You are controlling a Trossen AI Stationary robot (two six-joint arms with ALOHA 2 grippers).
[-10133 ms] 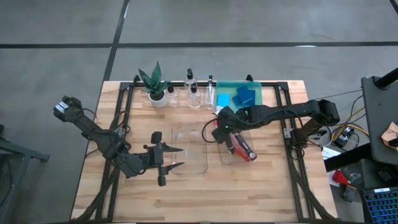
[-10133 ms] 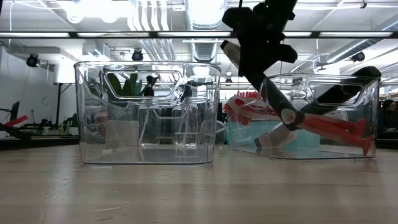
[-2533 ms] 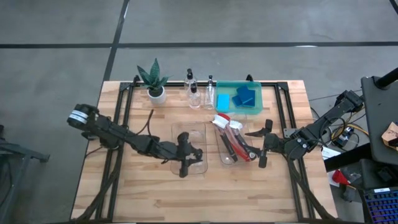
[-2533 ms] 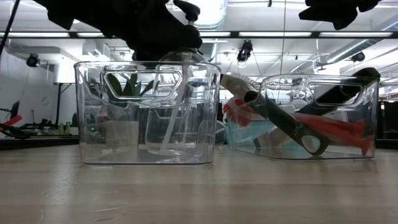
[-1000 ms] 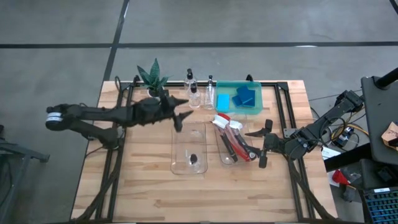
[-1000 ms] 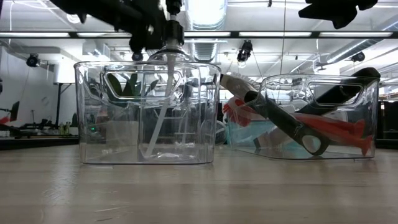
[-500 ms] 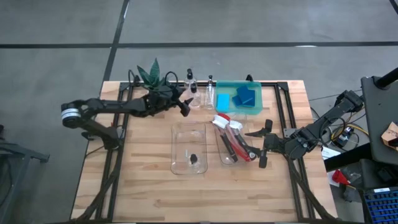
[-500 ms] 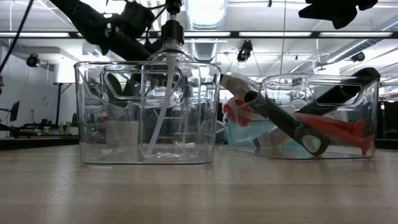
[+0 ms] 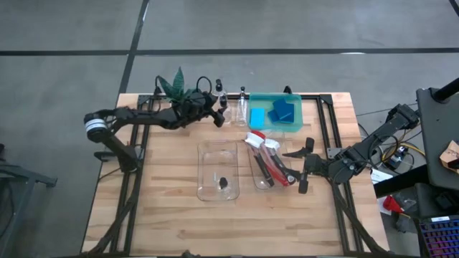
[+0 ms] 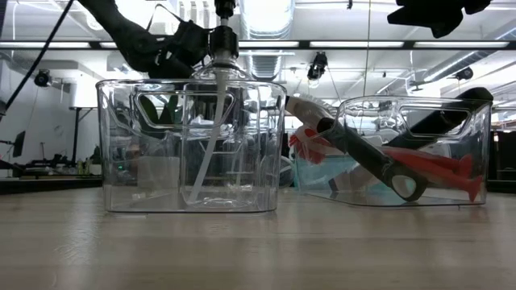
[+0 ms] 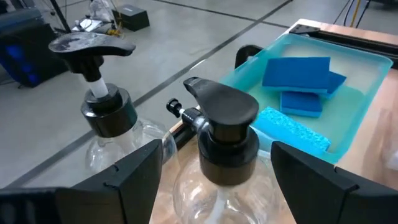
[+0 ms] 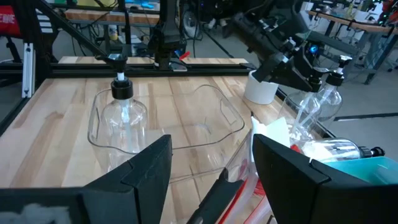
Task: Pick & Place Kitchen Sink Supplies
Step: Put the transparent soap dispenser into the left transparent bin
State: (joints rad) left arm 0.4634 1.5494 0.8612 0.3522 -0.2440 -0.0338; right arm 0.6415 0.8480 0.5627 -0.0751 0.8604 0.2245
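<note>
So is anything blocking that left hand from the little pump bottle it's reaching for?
Nothing visible is. The left hand is open at the back of the table, and in its wrist view the nearest clear bottle sits right between its fingers, with a second bottle just beyond and the green tray off to one side.

You've got one clear bottle (image 9: 224,182) upright, black pump top, in clear left bin, lower centre of high view. Three more bottles (image 9: 231,104), two upright and one on its side, in cluster along table's back edge, upper centre; nearest one (image 11: 221,168) fills lower middle of left wrist view. Blue sponges (image 9: 280,112) lie flat in green tray, upper right of centre. Red long-handled brushes (image 9: 276,167) and black-handled white-headed brushes (image 9: 259,159) lie slanted in right bin, heads toward back.
</note>
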